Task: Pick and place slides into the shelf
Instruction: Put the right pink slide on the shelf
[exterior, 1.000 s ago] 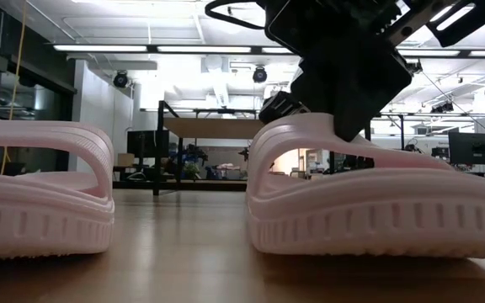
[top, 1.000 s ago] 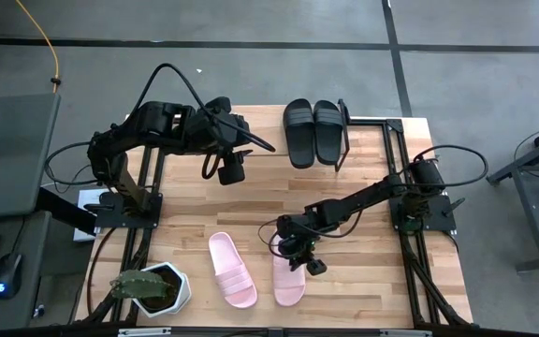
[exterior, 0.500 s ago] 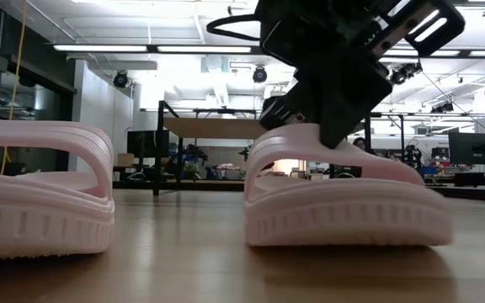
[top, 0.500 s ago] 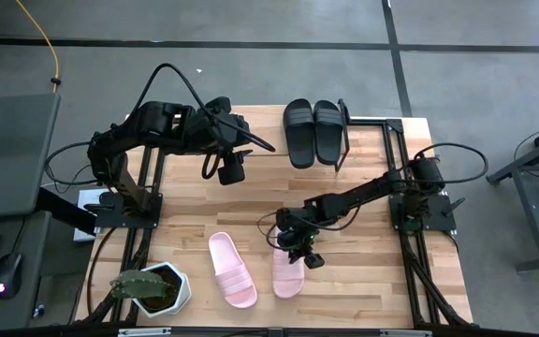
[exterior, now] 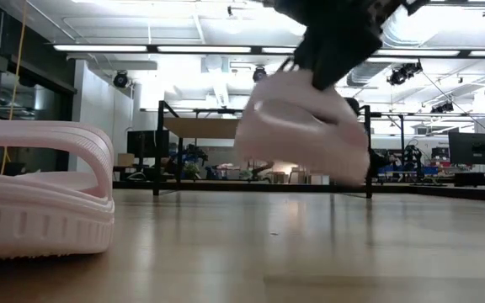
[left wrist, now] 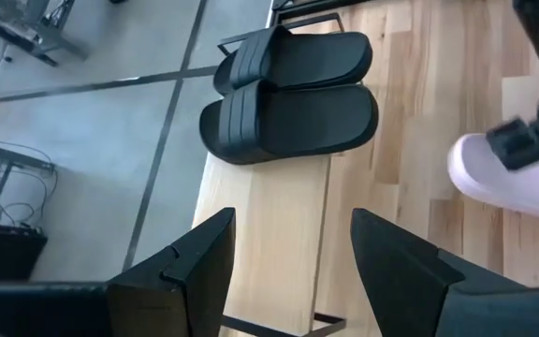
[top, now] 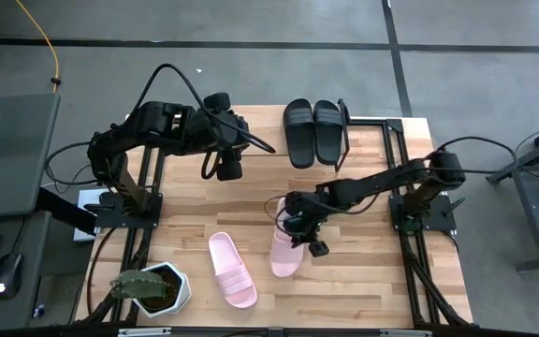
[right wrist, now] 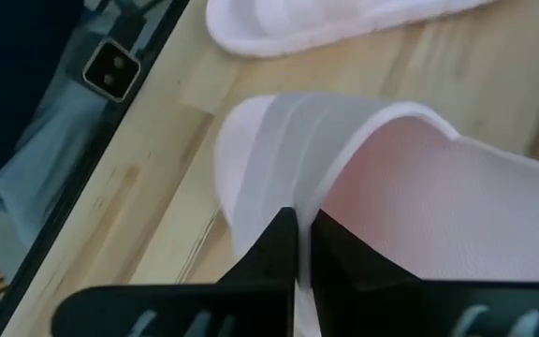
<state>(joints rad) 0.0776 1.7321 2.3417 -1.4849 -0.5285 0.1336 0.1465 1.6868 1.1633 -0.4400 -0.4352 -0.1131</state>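
Gripping a pink slide (top: 285, 251), the right gripper (top: 303, 234) hangs above the tabletop (top: 363, 281).

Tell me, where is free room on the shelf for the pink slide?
The shelf board is bare beside the two black slides, toward the left gripper. The right gripper holds the pink slide over open tabletop. The shelf's far end is crowded.

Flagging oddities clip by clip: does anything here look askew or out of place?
Only the expected: one pink slide hangs tilted, clear of the tabletop, pinched by its strap in the right gripper. Its partner lies flat. Both black slides sit neatly paired on the shelf. The left gripper waits nearby, jaws open.
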